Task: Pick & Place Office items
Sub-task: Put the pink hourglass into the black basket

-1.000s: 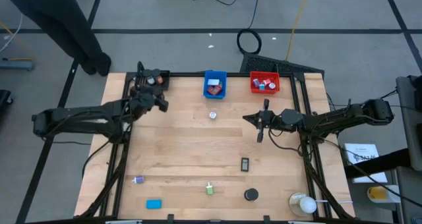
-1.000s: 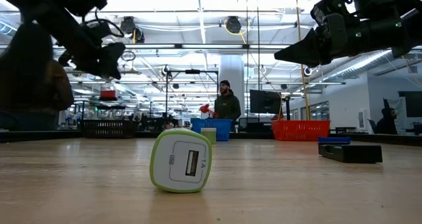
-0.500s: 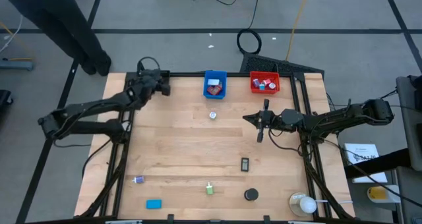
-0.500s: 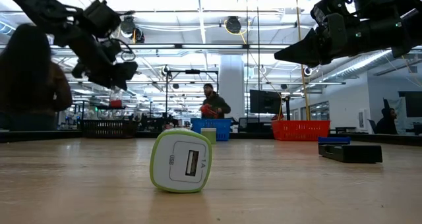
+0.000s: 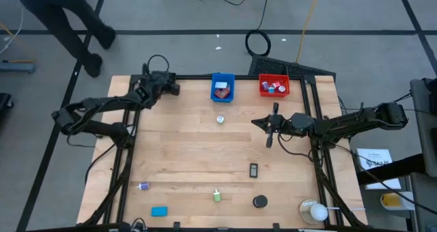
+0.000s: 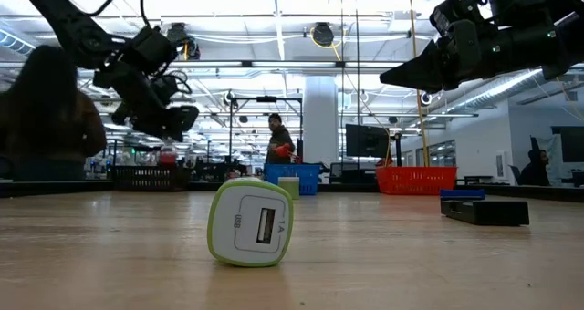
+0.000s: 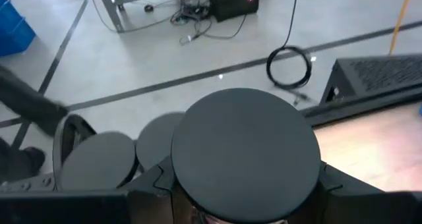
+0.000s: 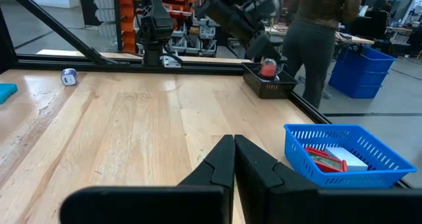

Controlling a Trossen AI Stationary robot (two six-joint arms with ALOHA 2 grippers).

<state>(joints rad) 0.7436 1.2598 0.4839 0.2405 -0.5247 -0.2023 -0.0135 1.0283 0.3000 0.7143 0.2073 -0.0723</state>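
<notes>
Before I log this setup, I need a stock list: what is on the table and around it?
Blue bin: one, blue, far edge, holds red and white pieces.
Red bin: one, red, far edge beside the blue bin, holds small pieces.
Black bin: one, black, far left corner, under the left hand.
Disc: one, white, below the blue bin.
Black block: one, centre right.
Black roll: one, near edge.
Charger: one, green and white, near edge.
Blue block: one, near left.
Small blue piece: one, left.
Person: one, dark clothes, floor beyond the table.
Left hand: over the black bin, holding a red-topped piece.
Right hand: shut, empty, hovering right of centre.
</notes>
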